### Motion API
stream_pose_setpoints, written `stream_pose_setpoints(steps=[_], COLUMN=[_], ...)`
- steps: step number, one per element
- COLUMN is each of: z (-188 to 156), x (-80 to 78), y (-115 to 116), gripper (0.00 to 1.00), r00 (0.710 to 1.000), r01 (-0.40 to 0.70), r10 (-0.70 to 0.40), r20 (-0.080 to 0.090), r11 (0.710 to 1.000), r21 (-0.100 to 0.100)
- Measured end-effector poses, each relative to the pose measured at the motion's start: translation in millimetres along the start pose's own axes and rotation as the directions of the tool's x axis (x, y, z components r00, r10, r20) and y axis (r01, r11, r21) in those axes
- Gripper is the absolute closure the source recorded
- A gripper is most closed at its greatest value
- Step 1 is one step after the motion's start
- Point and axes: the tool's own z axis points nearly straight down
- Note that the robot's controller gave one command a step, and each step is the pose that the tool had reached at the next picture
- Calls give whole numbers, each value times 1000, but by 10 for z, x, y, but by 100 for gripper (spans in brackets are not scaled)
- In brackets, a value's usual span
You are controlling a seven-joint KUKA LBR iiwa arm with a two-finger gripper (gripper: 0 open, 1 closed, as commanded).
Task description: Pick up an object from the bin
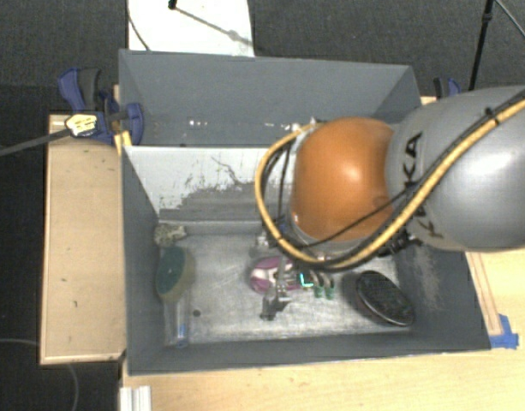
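My gripper (275,302) hangs low over the middle of the bin floor, under the orange cover. Its dark fingertips point down toward the bin's front. A small purple and white thing (264,274) lies right beside the fingers, on their left and slightly behind; I cannot tell whether the fingers touch it. A small green thing (324,290) sits just right of the gripper.
A black oval brush-like thing (384,299) lies at the right of the floor. At the left lies a long clear-handled tool with a dark green head (172,274). The arm and its orange cover hide the floor's back right.
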Motion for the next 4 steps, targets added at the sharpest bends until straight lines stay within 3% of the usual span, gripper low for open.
stream_pose_setpoints(steps=[1,2,3,4], z=[726,1252,1230,-163], x=[-373,-671,-682,-711], y=[-442,-743,-730,-822], gripper=[0,0,100,100], r00=[984,987,988,785], r01=[-179,159,154,619], r10=[179,-159,-154,-619], r20=[3,9,13,10], r11=[984,987,988,785], r21=[1,1,0,7])
